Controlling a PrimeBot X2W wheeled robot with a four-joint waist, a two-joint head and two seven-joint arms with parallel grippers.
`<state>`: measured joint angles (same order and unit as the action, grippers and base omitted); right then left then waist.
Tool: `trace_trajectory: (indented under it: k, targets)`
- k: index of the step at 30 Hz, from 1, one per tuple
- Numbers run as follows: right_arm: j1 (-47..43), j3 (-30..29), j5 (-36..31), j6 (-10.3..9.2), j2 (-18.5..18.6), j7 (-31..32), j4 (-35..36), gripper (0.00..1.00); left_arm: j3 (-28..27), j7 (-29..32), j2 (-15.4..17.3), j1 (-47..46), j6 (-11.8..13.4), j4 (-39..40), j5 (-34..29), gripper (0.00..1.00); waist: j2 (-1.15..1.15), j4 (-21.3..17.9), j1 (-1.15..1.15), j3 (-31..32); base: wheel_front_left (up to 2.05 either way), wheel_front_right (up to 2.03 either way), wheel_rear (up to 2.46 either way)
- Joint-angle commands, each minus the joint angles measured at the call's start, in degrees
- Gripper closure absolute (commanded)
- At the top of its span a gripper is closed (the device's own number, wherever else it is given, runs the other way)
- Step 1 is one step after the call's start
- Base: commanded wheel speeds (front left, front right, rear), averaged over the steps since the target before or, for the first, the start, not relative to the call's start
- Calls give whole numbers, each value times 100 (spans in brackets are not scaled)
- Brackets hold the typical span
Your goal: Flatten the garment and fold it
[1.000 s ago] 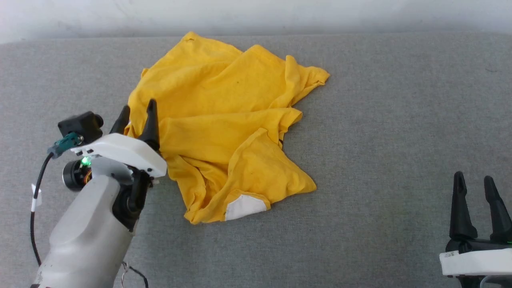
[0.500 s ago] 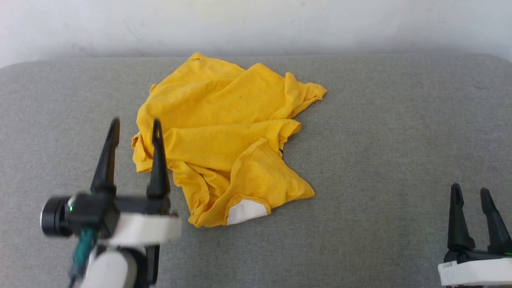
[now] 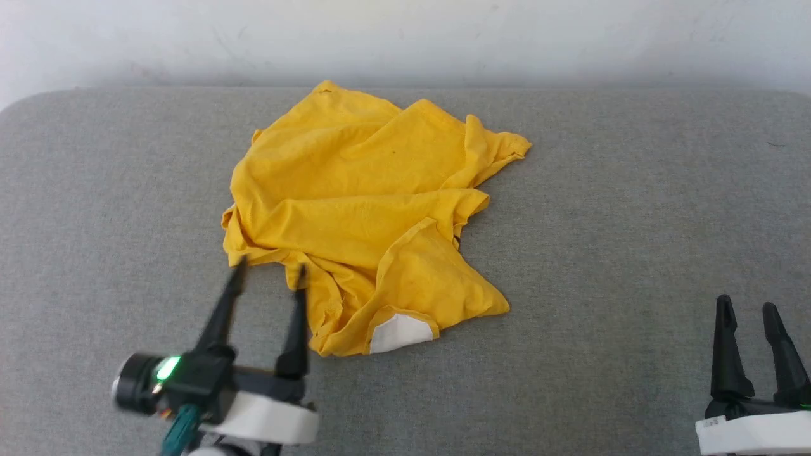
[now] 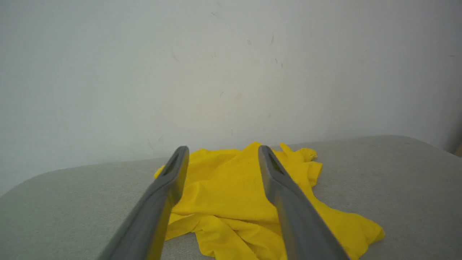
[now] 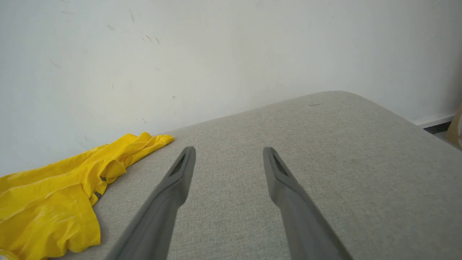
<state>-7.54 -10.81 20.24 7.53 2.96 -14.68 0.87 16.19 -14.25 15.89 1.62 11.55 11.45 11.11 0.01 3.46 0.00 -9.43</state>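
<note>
Yellow garment (image 3: 367, 209), white patch (image 3: 399, 332) (head view)

I have open cushion (image 3: 633, 221) left, right and in front of the shirt (image 3: 355, 209). Just behind it, the wall (image 3: 405, 38) blocks me.

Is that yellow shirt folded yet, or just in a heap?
A crumpled heap: the shirt lies bunched in uneven overlapping layers on the grey surface.

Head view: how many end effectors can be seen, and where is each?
2. The left end effector is at the lower left, open, tips by the near edge of the garment. The right end effector is at the lower right, open, apart from it.
</note>
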Motion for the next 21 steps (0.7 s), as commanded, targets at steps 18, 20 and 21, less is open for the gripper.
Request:
trace_trajectory:
  k: [18, 20, 21]
  targets:
    - [230, 120, 80, -4, -8, -30, -131, 0, 1337, 2876, 100, -1891, -1411, -1885, 235, 0, -1, -272, 0, -402, 0, 0, 0]
    - [250, 114, 88, -4, -8, -30, -119, 0, 1390, 3061, 117, -1988, -1457, -2060, 237, 0, -1, -304, 0, -442, 0, 0, 0]
    - [258, 111, 92, -4, -8, -30, -114, 0, 1426, 3171, 115, -2021, -1505, -2129, 276, 0, -1, -316, 0, -456, 0, 0, 0]
